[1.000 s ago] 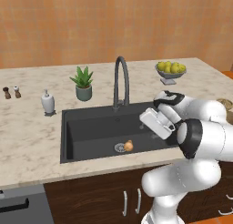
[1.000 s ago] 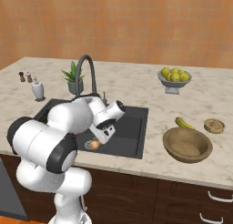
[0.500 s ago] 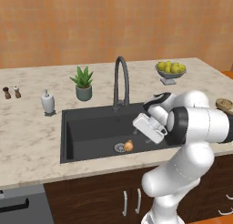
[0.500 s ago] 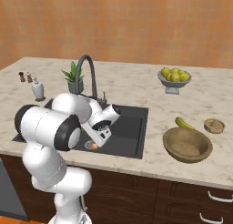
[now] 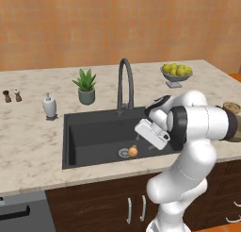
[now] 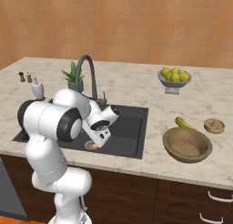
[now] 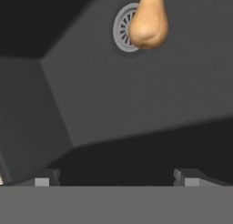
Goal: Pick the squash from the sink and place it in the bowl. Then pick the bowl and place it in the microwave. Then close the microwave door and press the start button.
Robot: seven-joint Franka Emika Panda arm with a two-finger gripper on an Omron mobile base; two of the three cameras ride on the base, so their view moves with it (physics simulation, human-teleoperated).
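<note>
So basically nothing on the checklist is ticked off yet. The small orange-tan squash [image 5: 133,151] is sitting on the floor of the big black rectangular sink [image 5: 94,132], right next to the round steel drain [image 7: 124,27] and partly overlapping it in the hand view. The two-finger gripper [image 7: 117,176] on the white arm hangs over the right half of the basin, angled down toward the squash, and it's not touching it. The two dark fingertips [image 7: 45,177] sit far apart at the bottom of the hand view with nothing between them, so the jaws are spread and empty.

The wide shallow tan wooden bowl [image 6: 187,144] is well off to the right on the marble counter [image 6: 136,86] and looks empty as far as I can tell (the inside is a bit blotchy at this angle, so don't quote me). A yellow-green banana [image 6: 183,123] lies just behind it.

So my read: we're in the reach for the very first pick. Still to do: grab the squash, drop it in the bowl, bowl into the microwave, shut the door, hit start.
</note>
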